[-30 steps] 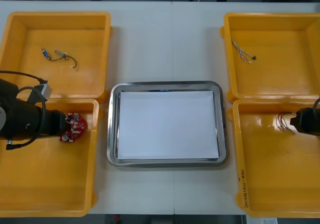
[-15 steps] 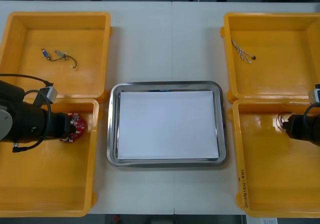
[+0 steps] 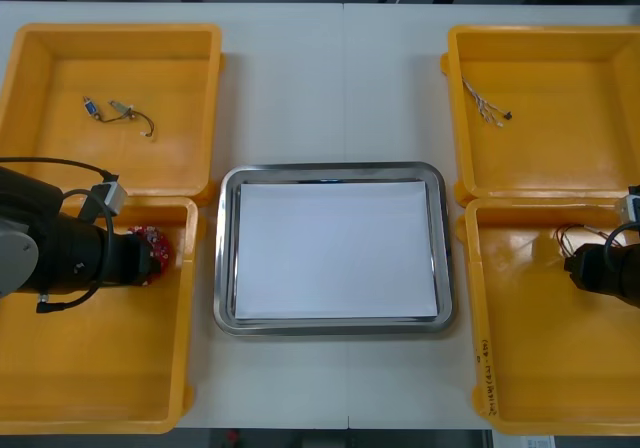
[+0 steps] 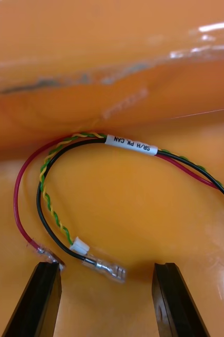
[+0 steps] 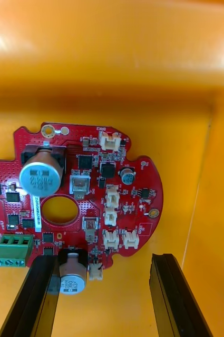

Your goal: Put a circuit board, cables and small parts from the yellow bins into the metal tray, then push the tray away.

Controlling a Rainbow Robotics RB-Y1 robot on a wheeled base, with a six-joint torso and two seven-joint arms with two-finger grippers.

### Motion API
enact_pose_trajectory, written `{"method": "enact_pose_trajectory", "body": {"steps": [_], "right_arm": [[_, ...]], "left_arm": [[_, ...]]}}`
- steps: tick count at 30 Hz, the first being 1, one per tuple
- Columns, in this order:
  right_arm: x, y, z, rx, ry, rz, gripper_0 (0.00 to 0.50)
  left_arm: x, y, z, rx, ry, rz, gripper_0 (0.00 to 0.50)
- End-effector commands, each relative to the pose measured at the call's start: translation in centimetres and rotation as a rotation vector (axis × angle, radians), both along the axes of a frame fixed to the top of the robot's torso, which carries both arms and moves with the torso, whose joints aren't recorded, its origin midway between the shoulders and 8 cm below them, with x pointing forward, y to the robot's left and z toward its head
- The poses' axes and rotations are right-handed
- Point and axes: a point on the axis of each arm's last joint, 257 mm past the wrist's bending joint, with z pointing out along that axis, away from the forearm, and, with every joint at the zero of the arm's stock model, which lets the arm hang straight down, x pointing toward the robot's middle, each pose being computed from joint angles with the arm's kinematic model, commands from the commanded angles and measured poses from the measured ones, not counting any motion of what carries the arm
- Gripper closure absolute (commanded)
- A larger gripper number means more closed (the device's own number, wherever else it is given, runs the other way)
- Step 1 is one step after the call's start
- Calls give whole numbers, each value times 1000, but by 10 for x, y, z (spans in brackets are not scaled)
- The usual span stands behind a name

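Observation:
A round red circuit board [image 5: 72, 200] lies in the near left yellow bin [image 3: 90, 388], close to its far right corner. My left gripper [image 5: 104, 297] is open right at the board, whose near edge reaches in between the fingers; from above the gripper [image 3: 146, 259] covers most of the board [image 3: 152, 236]. In the near right yellow bin [image 3: 560, 368] a red, yellow and black cable [image 4: 90, 158] lies by the far wall. My right gripper [image 4: 106, 300] is open, with the cable's connector ends just ahead of its fingertips. The metal tray [image 3: 225, 268], white inside, holds nothing.
The far left bin [image 3: 60, 48] holds small metal parts [image 3: 92, 108] and a short dark cable [image 3: 135, 116]. In the far right bin [image 3: 560, 168] lies a twisted cable [image 3: 485, 103]. Bin walls stand close around both grippers.
My left gripper has slid right over the circuit board, which now shows less from above. My right gripper has drawn back towards the table's near side, baring more of the cable.

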Motion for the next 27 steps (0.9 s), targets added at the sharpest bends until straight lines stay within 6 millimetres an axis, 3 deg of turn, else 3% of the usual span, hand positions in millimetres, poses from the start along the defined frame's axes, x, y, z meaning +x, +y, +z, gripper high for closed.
{"method": "enact_pose_trajectory", "body": {"steps": [1, 20, 21, 22, 23, 24, 25, 26, 27], "right_arm": [[-2, 11, -9, -10, 16, 43, 0], [3, 25, -12, 16, 8, 61, 0], [3, 25, -12, 16, 8, 61, 53], [3, 25, -12, 16, 8, 61, 153], [3, 25, -12, 16, 8, 61, 190], [2, 25, -13, 18, 9, 60, 338], [3, 25, -13, 18, 9, 60, 436], [2, 25, -13, 19, 9, 61, 484], [2, 25, -14, 22, 10, 59, 500]], "left_arm": [[-12, 10, -12, 39, 18, -23, 0], [-11, 16, -14, 55, 0, -16, 0], [-12, 17, -15, 55, 4, -14, 0], [-14, 16, -17, 52, 7, -15, 0], [-12, 16, -16, 52, 2, -14, 0], [-13, 16, -17, 48, 3, -13, 0], [-14, 17, -18, 50, 5, -13, 0], [-14, 16, -18, 49, 4, -13, 0], [-15, 16, -19, 48, 6, -13, 0]]}}
